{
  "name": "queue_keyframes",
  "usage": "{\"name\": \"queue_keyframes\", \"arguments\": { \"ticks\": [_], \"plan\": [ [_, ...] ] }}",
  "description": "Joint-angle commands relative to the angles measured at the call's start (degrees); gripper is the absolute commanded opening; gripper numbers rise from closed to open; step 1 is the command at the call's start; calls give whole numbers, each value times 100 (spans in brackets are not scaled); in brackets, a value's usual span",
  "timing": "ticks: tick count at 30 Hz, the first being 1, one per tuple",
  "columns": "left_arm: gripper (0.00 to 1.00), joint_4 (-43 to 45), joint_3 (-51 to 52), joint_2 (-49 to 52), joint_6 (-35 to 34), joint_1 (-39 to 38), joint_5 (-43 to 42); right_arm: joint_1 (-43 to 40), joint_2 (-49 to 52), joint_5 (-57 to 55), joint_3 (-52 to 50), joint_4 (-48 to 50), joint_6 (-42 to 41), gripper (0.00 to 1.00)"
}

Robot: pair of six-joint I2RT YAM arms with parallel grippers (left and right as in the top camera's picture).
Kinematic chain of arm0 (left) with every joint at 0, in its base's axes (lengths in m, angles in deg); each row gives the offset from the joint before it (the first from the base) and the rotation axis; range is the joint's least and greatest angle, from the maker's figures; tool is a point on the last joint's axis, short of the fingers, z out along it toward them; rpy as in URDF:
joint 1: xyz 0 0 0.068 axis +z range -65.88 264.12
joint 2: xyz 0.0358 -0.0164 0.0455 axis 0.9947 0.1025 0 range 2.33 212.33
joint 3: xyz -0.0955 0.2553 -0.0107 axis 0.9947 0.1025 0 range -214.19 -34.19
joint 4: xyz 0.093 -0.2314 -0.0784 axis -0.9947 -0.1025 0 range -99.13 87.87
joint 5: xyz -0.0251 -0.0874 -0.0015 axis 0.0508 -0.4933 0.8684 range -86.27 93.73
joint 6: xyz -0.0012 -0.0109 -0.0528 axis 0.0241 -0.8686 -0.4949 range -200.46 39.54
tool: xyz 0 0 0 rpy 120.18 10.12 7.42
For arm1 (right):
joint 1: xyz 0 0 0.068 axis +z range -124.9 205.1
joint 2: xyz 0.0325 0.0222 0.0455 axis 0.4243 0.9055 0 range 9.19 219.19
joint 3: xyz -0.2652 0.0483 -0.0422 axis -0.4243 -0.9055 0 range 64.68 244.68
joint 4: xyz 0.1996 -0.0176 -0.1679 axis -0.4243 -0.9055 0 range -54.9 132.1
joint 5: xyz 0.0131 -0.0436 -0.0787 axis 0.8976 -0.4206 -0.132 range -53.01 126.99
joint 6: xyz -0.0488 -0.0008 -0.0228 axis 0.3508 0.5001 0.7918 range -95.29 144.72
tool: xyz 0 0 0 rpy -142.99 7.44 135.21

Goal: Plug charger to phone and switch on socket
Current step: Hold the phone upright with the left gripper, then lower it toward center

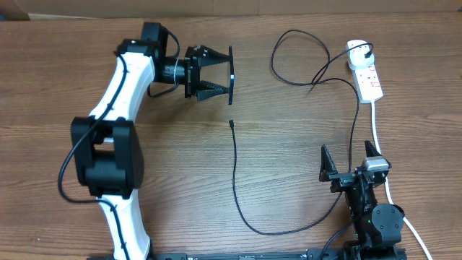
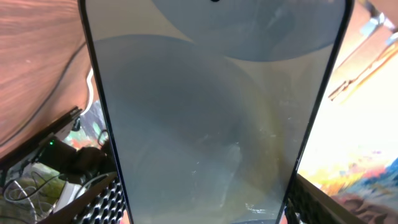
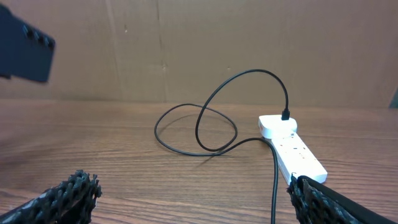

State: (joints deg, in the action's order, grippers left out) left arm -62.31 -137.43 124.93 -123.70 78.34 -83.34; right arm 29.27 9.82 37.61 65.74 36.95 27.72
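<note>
My left gripper (image 1: 225, 75) is shut on the phone (image 1: 231, 65), holding it on edge above the table at the back centre. In the left wrist view the phone's pale blue-grey screen (image 2: 211, 112) fills the frame, and a ribbed pad (image 2: 109, 202) presses each long side. The charger cable's free tip (image 1: 231, 123) lies on the wood just below the phone. The cable (image 1: 235, 180) runs toward the front, curves right and loops back to the socket (image 1: 367, 72) at the back right. My right gripper (image 1: 351, 162) stands open and empty, in front of the socket (image 3: 292, 146).
A thick white cord (image 1: 379, 137) runs from the socket past my right arm to the front edge. The cable's loop (image 3: 214, 109) lies left of the socket. A cardboard wall (image 3: 249, 43) closes off the back of the table.
</note>
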Motion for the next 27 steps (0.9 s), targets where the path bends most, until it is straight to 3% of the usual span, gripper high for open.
{"name": "queue_keyframes", "arguments": {
  "ticks": [1, 16, 27],
  "plan": [
    [50, 4, -15, -575, -227, 37, -356, 0, -46, -55, -59, 28, 7, 100],
    [50, 22, -13, -1064, -579, 363, -350, 0, -46, -55, -59, 28, 7, 100],
    [50, 44, -13, -1064, -1869, 518, -341, 0, -46, -55, -59, 28, 7, 100]
  ]
}}
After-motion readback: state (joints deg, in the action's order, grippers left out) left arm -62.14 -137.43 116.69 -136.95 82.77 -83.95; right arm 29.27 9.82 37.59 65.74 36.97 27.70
